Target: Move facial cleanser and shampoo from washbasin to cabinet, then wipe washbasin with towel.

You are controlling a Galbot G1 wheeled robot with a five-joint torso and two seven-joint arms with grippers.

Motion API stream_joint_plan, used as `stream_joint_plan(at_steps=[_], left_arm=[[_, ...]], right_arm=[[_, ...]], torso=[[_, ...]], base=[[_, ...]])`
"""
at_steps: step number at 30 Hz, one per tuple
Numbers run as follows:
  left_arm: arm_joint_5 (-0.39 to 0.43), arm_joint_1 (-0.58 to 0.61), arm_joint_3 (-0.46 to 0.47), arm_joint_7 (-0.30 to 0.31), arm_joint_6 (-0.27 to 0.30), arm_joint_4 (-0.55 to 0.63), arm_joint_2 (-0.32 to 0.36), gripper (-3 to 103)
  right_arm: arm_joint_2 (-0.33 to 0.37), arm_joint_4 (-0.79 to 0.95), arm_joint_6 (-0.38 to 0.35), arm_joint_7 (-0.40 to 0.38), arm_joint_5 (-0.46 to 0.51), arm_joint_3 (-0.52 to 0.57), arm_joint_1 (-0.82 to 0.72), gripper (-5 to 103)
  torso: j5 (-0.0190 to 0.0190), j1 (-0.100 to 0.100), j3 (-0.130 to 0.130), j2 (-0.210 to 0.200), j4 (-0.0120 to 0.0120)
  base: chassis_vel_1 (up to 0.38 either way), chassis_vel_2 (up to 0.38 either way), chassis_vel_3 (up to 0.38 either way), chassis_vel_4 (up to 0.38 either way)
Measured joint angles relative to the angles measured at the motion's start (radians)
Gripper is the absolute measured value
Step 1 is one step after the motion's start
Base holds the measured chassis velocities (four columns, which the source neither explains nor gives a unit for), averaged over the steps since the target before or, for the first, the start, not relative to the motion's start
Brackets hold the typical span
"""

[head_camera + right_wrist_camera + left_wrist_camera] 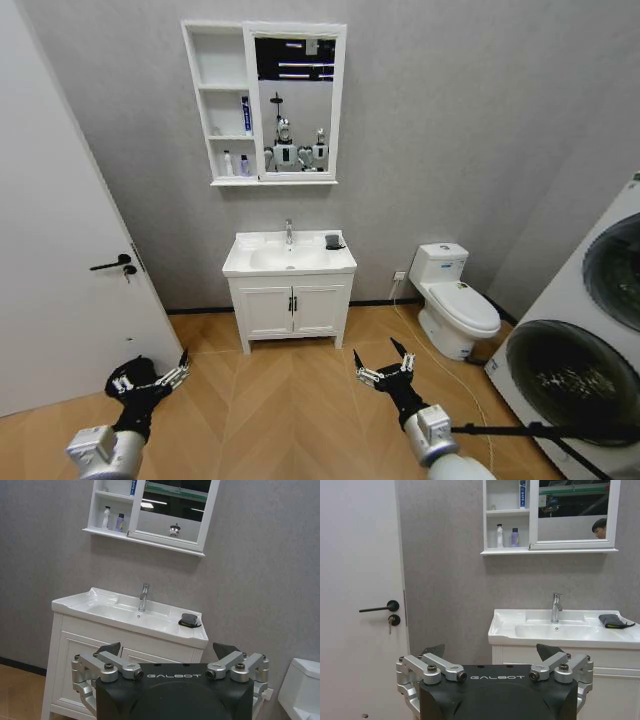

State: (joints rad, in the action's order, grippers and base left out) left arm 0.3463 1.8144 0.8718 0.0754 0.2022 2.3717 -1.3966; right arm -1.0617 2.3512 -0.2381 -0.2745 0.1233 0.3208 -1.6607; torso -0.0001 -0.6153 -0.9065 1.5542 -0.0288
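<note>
The white washbasin (289, 257) with its chrome tap (289, 232) stands against the far wall. On its right rim lies the dark folded towel (334, 241) (612, 621) (189, 619). Above it hangs the white cabinet (263, 100). A white bottle (499, 535) and a small purple bottle (515, 537) stand in its lowest niche, and a blue tube (246, 113) stands in the middle one. I cannot tell which are the facial cleanser and the shampoo. My left gripper (152, 375) (492, 652) and right gripper (380, 362) (167, 649) are held level, high above the floor, well short of the basin, both open and holding nothing.
A white door (60, 270) with a black handle is on the left. A toilet (455, 300) sits right of the basin's two-door floor cupboard (290, 308), and a washing machine (580, 350) is at the near right. Bare wood floor (280, 400) lies between me and the basin.
</note>
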Motion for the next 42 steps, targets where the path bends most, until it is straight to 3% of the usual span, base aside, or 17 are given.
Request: stream_joint_plan(at_steps=[42], left_arm=[[0.0, 0.0, 0.0, -0.001, 0.0, 0.0, 0.0, 100]], right_arm=[[0.0, 0.001, -0.002, -0.002, 0.0, 0.0, 0.0, 100]], torso=[[0.0001, 0.0, 0.0, 0.0, 0.0]], base=[[0.004, 0.0, -0.001, 0.003]])
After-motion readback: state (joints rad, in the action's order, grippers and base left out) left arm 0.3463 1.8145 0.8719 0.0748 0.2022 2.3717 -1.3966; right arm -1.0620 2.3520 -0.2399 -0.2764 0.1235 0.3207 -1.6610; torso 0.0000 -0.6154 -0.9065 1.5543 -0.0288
